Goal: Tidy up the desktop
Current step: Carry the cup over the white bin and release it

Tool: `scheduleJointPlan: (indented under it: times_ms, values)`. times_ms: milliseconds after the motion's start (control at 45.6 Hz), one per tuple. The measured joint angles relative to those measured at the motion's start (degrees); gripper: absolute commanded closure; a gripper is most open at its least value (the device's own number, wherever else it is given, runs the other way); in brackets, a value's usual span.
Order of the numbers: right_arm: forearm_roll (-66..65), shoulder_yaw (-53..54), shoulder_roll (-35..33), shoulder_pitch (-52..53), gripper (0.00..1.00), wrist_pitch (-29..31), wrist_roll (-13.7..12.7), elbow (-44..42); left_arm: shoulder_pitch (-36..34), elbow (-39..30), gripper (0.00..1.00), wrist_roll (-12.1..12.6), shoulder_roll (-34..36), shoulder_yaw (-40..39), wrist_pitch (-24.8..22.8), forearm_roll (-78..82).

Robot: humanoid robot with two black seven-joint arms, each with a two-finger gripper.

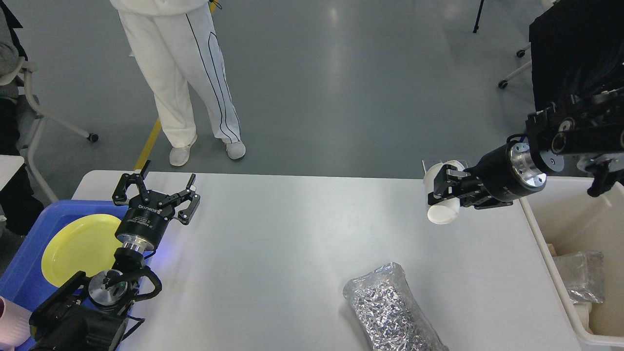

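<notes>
The white desktop (292, 243) fills the lower view. My right gripper (442, 187) is shut on a white paper cup (441, 195) and holds it above the desktop's far right part, left of the beige tub (546, 234). A crinkled silver foil bag (390, 309) lies on the desktop at the near right. My left gripper (156, 192) is open and empty at the far left, beside the blue tray (29, 253) that holds a yellow plate (78, 248).
The beige tub holds a foil bag (582, 275) and other items. A person in white trousers (185, 83) stands beyond the far edge. A pink thing (12, 329) shows at the lower left corner. Chairs stand at the left and the far right.
</notes>
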Motion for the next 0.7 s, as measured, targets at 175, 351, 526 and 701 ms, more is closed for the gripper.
scheduleJointPlan:
  times_ms: [175,351,526,701]
  values:
    - [0.2,-2.7,-1.7,-18.4,1.00,-3.6,0.0,-21.1,0.0,0.0,0.04,0.0,0.0,0.0,0.0,0.0]
    - [4.1,0.9,-2.7,-44.2,1.00,-7.3,-0.2,-56.3,0.0,0.0,0.04,0.0,0.0,0.0,0.0,0.0]
    - [14.7,6.6,-0.7,-65.8,1.00,-8.5,-4.4,-79.6,0.0,0.0,0.04,0.0,0.0,0.0,0.0,0.0]
    - [17.0,7.9,-2.7,-69.3,0.71,-14.7,-11.1,-81.4,0.0,0.0,0.04,0.0,0.0,0.0,0.0,0.0]
